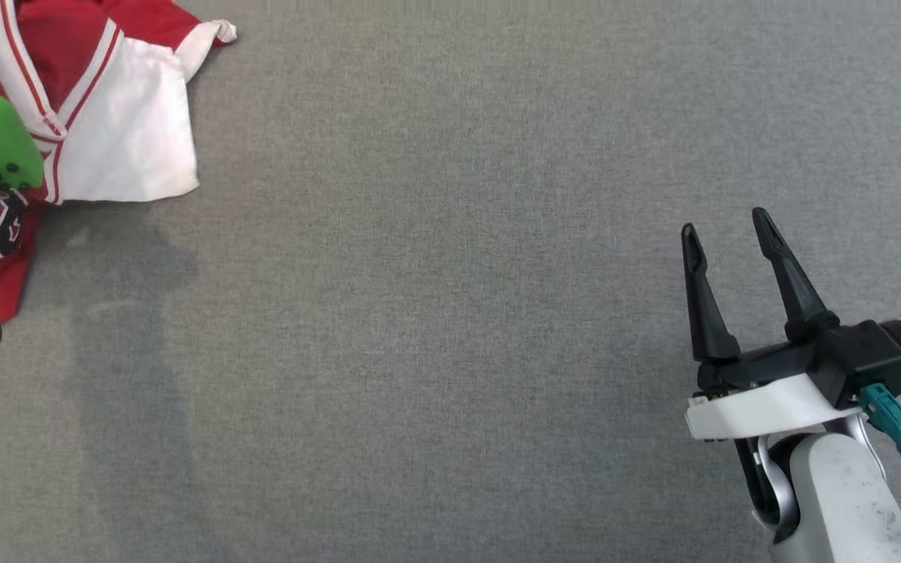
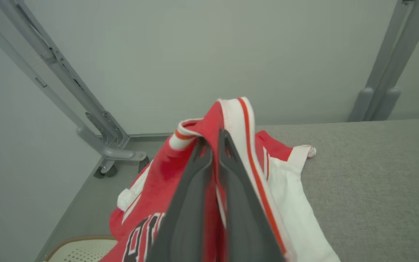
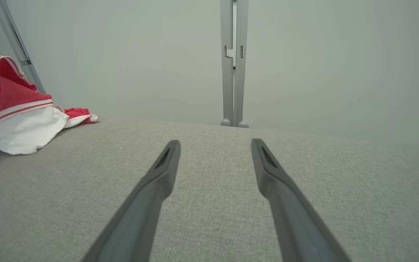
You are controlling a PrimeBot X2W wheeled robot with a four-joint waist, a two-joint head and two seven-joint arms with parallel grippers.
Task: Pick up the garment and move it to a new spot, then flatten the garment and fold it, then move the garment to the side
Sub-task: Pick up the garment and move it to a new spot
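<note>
A grey fabric surface [image 1: 450,313] meets pale walls [image 3: 322,54]. The left gripper [image 2: 214,140] pinches the red-and-white garment [image 1: 122,133] at the surface's far-left corner. The right gripper [image 1: 724,222] hovers with its jaws spread wide.

This looks like a robot lab or test booth. The desk [image 1: 450,313] is covered in plain grey cloth. Pale grey panels [image 2: 195,54] close it in behind its far edge. A pair of grey metal frame posts [image 3: 233,72] stands at that edge. A slanted strut [image 2: 64,80] ends in a foot on the floor [image 2: 86,203] beside the desk's corner. Near it is a cream perforated seat or basket [image 2: 82,249]; I cannot tell which.
</note>
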